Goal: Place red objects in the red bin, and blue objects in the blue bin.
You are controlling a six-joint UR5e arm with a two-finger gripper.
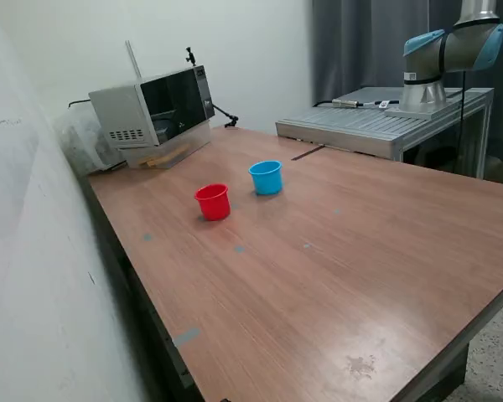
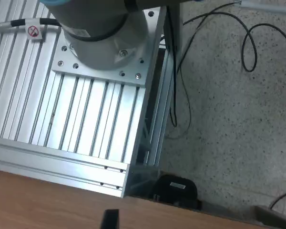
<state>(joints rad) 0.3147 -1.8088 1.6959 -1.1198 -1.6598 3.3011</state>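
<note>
A small red cup (image 1: 212, 202) and a light blue cup (image 1: 267, 177) stand upright side by side on the brown wooden table (image 1: 335, 276), the blue one towards the exterior view's right. I cannot see inside either cup. No red or blue cubes show in either view. Only the arm's base and lower joint (image 1: 448, 52) show, at the far right on a ribbed metal stand (image 1: 377, 126). The gripper is out of the exterior view. The wrist view looks down on the arm's base (image 2: 100, 33) and the stand; a dark tip (image 2: 109, 219) at the picture's edge could be a finger.
A microwave (image 1: 155, 109) sits at the table's far corner by the wall. Cables (image 2: 248, 43) lie on the speckled floor beside the stand. A black box (image 2: 174, 188) sits under the stand's corner. The table's edge (image 2: 47, 200) meets the stand.
</note>
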